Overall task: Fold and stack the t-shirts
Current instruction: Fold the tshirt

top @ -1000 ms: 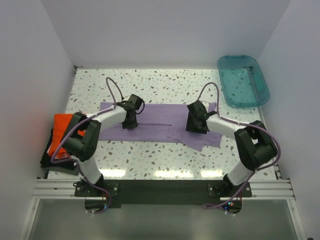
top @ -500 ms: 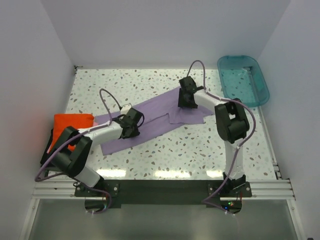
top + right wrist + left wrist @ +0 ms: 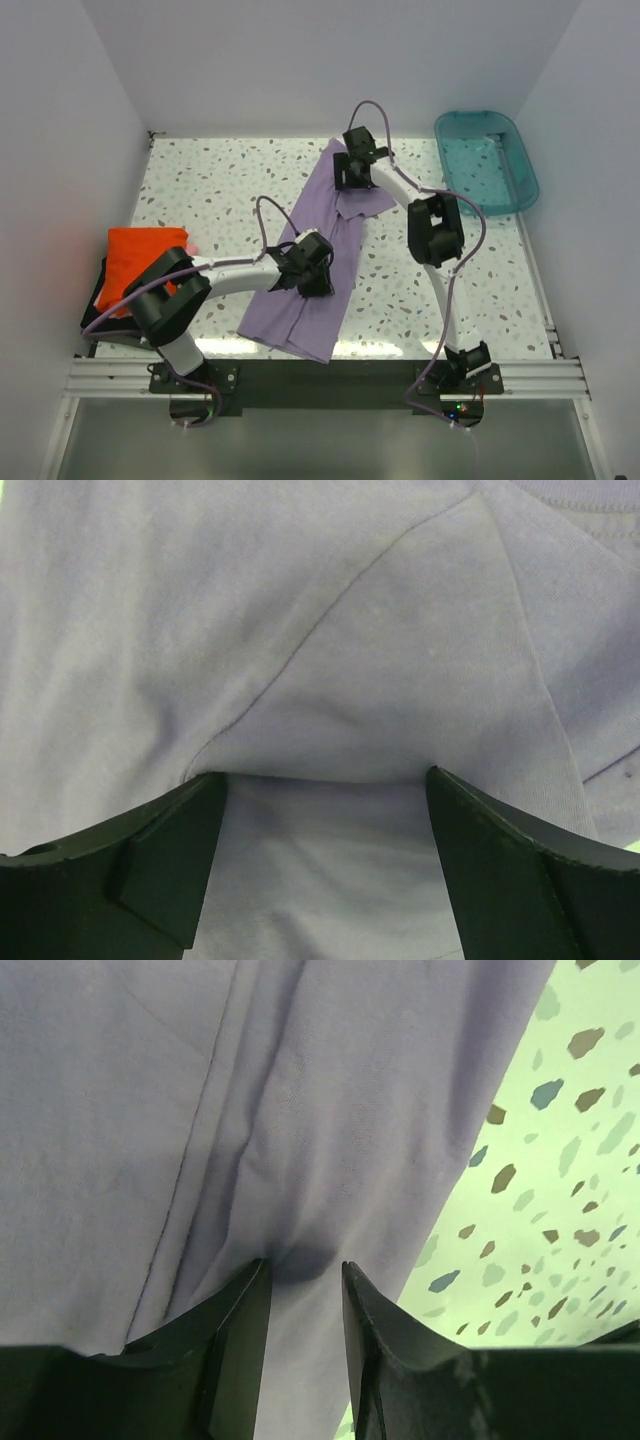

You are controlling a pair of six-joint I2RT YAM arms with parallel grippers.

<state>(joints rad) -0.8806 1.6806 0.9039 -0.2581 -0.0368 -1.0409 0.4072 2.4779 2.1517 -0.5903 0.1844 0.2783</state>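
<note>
The lavender t-shirt (image 3: 322, 215) lies as a long strip from the far middle of the table to its near edge. My left gripper (image 3: 312, 272) sits on the strip's near part. In the left wrist view its jaws (image 3: 305, 1265) stand narrow over the lavender cloth (image 3: 300, 1110). My right gripper (image 3: 355, 172) is at the strip's far end. Its jaws (image 3: 325, 773) stand wide apart over the cloth (image 3: 300, 610). The orange-red t-shirt (image 3: 142, 258) lies folded at the left on a dark one (image 3: 100, 312). A pink edge (image 3: 191, 247) shows beside it.
The teal plastic tub (image 3: 487, 160) stands at the far right corner. The speckled tabletop (image 3: 220, 180) is ringed by white walls. The aluminium rail (image 3: 320, 378) with both arm bases runs along the near edge.
Both arms swung the lavender shirt from lying crosswise to lying lengthwise. The right gripper went to the far middle and the left gripper came toward the near middle.
</note>
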